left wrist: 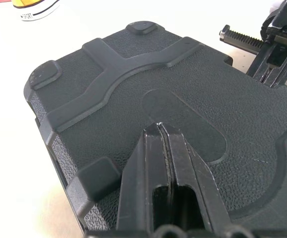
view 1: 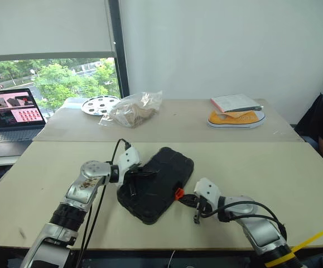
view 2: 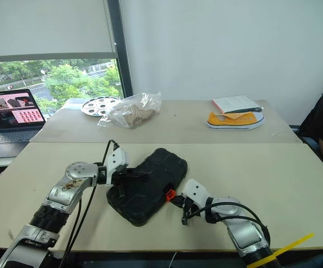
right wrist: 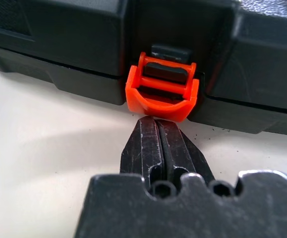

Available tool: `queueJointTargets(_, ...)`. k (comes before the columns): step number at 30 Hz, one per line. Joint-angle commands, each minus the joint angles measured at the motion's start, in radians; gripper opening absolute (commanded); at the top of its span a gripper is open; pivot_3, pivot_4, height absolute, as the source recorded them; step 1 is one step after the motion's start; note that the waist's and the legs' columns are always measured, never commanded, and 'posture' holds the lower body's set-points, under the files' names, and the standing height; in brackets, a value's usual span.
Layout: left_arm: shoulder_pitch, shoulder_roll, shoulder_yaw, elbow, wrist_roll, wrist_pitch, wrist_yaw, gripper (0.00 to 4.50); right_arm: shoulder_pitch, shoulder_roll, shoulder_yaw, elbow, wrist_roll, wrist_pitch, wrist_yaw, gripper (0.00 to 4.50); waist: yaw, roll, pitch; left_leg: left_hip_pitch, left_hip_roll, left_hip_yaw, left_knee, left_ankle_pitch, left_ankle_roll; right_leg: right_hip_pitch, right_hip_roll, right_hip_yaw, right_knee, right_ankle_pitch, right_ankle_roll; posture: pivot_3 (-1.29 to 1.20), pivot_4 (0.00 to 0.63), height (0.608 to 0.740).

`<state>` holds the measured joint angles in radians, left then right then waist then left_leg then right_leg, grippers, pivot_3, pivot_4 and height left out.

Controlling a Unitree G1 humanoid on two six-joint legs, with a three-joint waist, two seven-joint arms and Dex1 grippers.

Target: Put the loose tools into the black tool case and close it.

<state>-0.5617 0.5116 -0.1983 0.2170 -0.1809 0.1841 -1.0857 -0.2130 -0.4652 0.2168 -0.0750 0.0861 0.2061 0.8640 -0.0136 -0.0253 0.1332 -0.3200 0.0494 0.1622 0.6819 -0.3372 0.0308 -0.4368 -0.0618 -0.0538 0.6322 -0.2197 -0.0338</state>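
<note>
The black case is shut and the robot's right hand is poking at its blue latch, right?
Not quite: the latch is orange, not blue, as the right wrist view shows. The black case is shut, and the right hand is at the latch.

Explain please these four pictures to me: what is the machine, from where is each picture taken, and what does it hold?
It is a humanoid robot with two arms. The two wide pictures come from its head; the two close ones from cameras on its wrists. On the beige table lies a black textured plastic tool case, lid down. The left gripper, fingers shut, rests on the lid. The right gripper, also shut, points at the case's orange plastic latch, very close to it. Neither holds anything.
</note>
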Motion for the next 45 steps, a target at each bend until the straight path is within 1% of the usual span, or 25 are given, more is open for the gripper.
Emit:
queueJointTargets(1,0.064,0.001,-0.054,0.049,0.047,0.042,0.0,0.0,-0.006,-0.003,-0.065,-0.097,0.057,-0.066,-0.007,0.04,0.0,0.0,0.0,0.0,0.0,0.0,0.0,0.002,-0.003,0.0,0.0,0.0,0.0,0.0,0.0,0.0,0.15,0.74)
queueJointTargets(9,0.067,0.005,-0.055,0.048,0.048,0.044,-0.006,0.0,0.026,-0.034,-0.089,-0.152,0.083,-0.059,0.009,0.04,0.0,0.0,0.0,0.0,0.0,0.0,-0.002,0.002,-0.004,0.0,0.0,0.0,-0.002,0.0,0.0,0.0,0.15,0.74)
queueJointTargets(14,0.056,0.001,-0.058,0.064,0.051,0.038,-0.01,0.0,0.007,-0.032,-0.085,-0.166,0.096,-0.038,0.007,0.04,-0.001,0.0,0.0,0.0,0.0,0.0,-0.002,0.001,-0.002,0.0,0.0,0.001,-0.001,0.0,0.0,0.0,0.15,0.74)
queueJointTargets(19,0.056,-0.001,-0.06,0.067,0.052,0.036,-0.012,0.0,0.009,-0.02,-0.086,-0.217,0.165,0.019,0.021,0.04,-0.001,0.0,0.0,0.0,0.0,0.0,-0.002,0.0,0.0,0.0,0.0,0.0,-0.001,0.0,0.0,0.0,0.15,0.74)
queueJointTargets(24,0.053,-0.005,-0.063,0.078,0.055,0.032,-0.014,0.0,0.012,-0.021,-0.067,-0.196,0.134,0.028,-0.001,0.04,0.001,0.001,0.0,0.0,0.0,0.0,-0.002,0.0,0.0,0.0,0.0,0.0,-0.001,0.0,0.0,0.0,0.15,0.74)
queueJointTargets(28,0.055,-0.006,-0.063,0.077,0.055,0.032,-0.016,0.0,0.047,-0.061,-0.109,-0.223,0.159,0.047,0.004,0.04,0.002,0.001,-0.001,0.0,-0.001,0.0,-0.002,0.0,0.0,0.0,0.001,0.0,-0.002,0.0,0.0,0.0,0.15,0.74)
queueJointTargets(34,0.049,-0.007,-0.065,0.083,0.058,0.029,-0.022,0.0,0.145,-0.107,-0.177,-0.308,0.26,0.09,0.026,0.04,0.004,0.001,-0.001,0.0,-0.001,0.0,-0.002,0.0,-0.001,0.001,0.0,0.0,-0.003,-0.001,0.001,0.0,0.15,0.74)
queueJointTargets(37,0.048,-0.006,-0.065,0.084,0.058,0.027,-0.024,0.0,0.162,-0.12,-0.155,-0.294,0.228,0.089,0.018,0.04,0.005,0.001,-0.001,0.0,-0.001,0.0,-0.002,-0.001,0.002,0.001,0.0,0.0,-0.003,-0.001,0.002,0.0,0.15,0.74)
queueJointTargets(40,0.046,-0.003,-0.068,0.085,0.058,0.027,-0.029,0.0,0.122,-0.089,-0.116,-0.215,0.168,0.077,-0.032,0.04,0.004,0.001,-0.001,0.0,-0.001,0.0,-0.002,-0.002,0.004,0.001,0.0,0.0,-0.003,-0.001,0.002,0.0,0.15,0.74)
queueJointTargets(45,0.043,0.0,-0.067,0.091,0.061,0.024,-0.031,0.0,0.054,-0.057,-0.064,-0.127,0.124,0.037,-0.028,0.04,0.003,0.002,-0.001,0.0,-0.001,0.0,-0.002,-0.002,0.003,0.0,0.0,0.0,-0.003,-0.001,0.002,0.0,0.15,0.74)
